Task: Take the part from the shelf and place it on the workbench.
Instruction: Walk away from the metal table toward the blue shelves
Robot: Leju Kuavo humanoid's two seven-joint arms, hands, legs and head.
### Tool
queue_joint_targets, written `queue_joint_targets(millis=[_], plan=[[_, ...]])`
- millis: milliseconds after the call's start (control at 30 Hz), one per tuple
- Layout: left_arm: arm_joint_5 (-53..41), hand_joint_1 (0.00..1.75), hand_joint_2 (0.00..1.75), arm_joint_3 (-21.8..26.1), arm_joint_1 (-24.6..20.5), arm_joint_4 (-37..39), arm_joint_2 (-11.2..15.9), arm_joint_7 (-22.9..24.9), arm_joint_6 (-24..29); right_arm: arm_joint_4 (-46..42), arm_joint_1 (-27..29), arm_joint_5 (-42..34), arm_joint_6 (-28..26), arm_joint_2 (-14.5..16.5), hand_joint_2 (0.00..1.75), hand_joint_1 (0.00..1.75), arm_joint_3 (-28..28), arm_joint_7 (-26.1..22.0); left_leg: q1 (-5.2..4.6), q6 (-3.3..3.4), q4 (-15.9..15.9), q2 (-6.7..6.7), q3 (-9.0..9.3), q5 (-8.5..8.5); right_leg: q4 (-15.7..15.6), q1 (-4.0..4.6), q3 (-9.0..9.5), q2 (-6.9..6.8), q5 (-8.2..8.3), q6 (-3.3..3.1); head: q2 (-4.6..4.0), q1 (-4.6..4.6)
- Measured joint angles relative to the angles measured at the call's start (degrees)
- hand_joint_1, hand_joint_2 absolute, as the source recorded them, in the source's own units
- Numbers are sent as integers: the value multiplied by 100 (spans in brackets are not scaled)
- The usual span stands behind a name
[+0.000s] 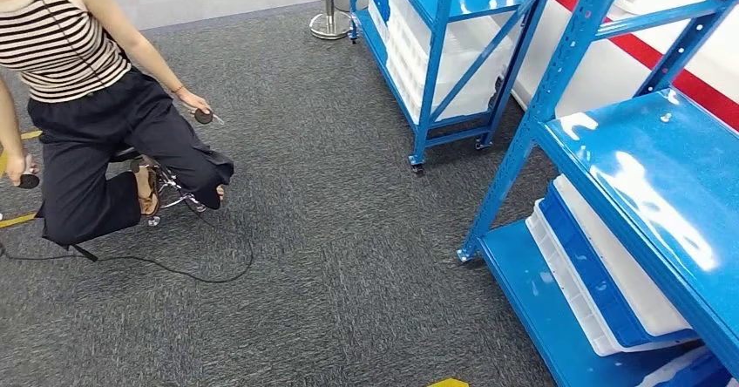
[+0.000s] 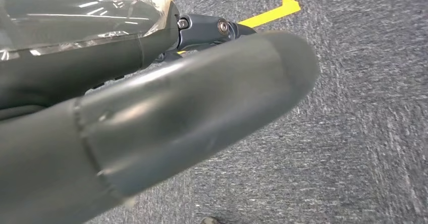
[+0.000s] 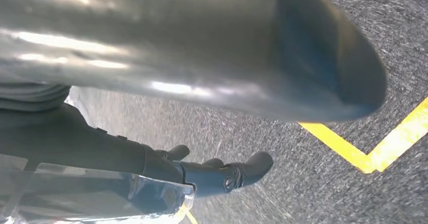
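Note:
Two blue metal shelf racks stand to my right in the head view: a near rack [image 1: 645, 178] with a bare glossy top board, and a far rack [image 1: 453, 47]. White and blue bins [image 1: 601, 282] fill the near rack's lower level. I cannot pick out the part itself. My left hand [image 2: 166, 113] hangs over grey carpet, thick thumb in front, dark fingers [image 2: 202, 30] stretched out behind it, nothing in it. My right hand [image 3: 202, 82] hangs the same way, its dark fingers [image 3: 227, 173] apart from the thumb and empty.
A person [image 1: 87, 99] in a striped top sits on a stool at the left, holding small controllers, with a black cable [image 1: 174, 269] trailing on the carpet. A steel post base [image 1: 329, 25] stands at the back. Yellow floor tape [image 3: 363, 153] runs under my hands.

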Motion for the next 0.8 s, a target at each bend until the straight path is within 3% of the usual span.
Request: queue_joint_targets(millis=[33,67,133,200,267,333,400,467,533,567,600,633,667,733,767,800], plan=[[3,0,0,2,9,0,3,1,1,0,3,0,4,1,0,0,0,-5,0,-3,199,-24,-123,-23,3,8,2,81,2,-4,0,-1],[4,0,0,2,14,0,4,1,1,0,8,0,8,0,0,0,0,-9,1,0,178,-34,-149,80,7,12,7,164,3,-6,0,-2],[5,0,0,3,17,0,7,0,1,0,11,0,12,0,0,0,0,-13,23,7,-483,-123,95,543,26,8,18,330,-3,3,0,-3],[5,0,0,2,13,0,9,-1,1,0,1,1,13,0,0,0,0,-19,38,13,-1146,-293,369,834,61,27,-4,466,-19,41,0,-2],[5,0,0,2,4,0,9,-4,1,0,6,2,14,-2,0,0,0,-22,7,55,-1305,-328,429,852,67,40,-70,559,-17,109,0,7],[5,0,0,2,-8,0,2,-7,2,0,24,2,13,-7,0,0,0,-22,-17,145,-1339,-213,428,889,74,22,-132,608,-12,180,0,13],[5,0,0,4,-13,-2,-2,-9,4,0,24,8,13,-11,0,0,0,-22,-12,243,-1390,-87,431,931,348,22,-280,404,-168,196,0,35],[7,0,0,7,-5,-4,2,-10,6,0,10,24,16,-10,0,0,1,-22,-25,295,-1408,50,418,946,1058,24,-633,112,-519,165,0,69],[11,0,0,22,4,-4,3,-11,7,0,9,38,24,-12,0,0,2,-22,-44,300,-1406,199,401,945,1714,11,-943,18,-762,184,0,81],[13,0,0,35,5,-4,3,-12,7,0,16,43,27,-13,0,0,2,-22,-49,298,-1405,269,398,944,1766,6,-952,0,-757,220,0,82],[14,0,0,49,4,-4,1,-14,7,0,22,46,29,-15,0,0,2,-22,-50,293,-1404,337,402,941,1566,-2,-834,-30,-661,267,0,84],[14,0,0,62,3,-4,-1,-16,7,0,24,48,29,-18,0,0,2,-22,-50,285,-1404,399,410,936,1166,-7,-612,-110,-515,310,0,85],[11,0,0,72,3,-5,-3,-19,7,0,19,48,29,-20,0,0,2,-22,-59,269,-1401,459,426,926,715,-6,-373,-274,-364,325,0,85],[3,0,0,84,5,-5,-4,-27,7,0,-3,47,29,-23,0,0,1,-22,-82,206,-1397,573,475,888,133,18,-74,-542,-160,296,0,76],[-1,0,0,86,2,-5,-4,-30,6,0,-10,46,29,-23,0,0,1,-22,-84,167,-1399,633,505,869,56,36,-45,-590,-126,255,0,70],[-5,0,0,87,-3,-4,-5,-31,5,0,-11,45,29,-24,0,0,0,-22,-76,125,-1409,698,535,857,53,53,-52,-529,-109,219,0,65]])
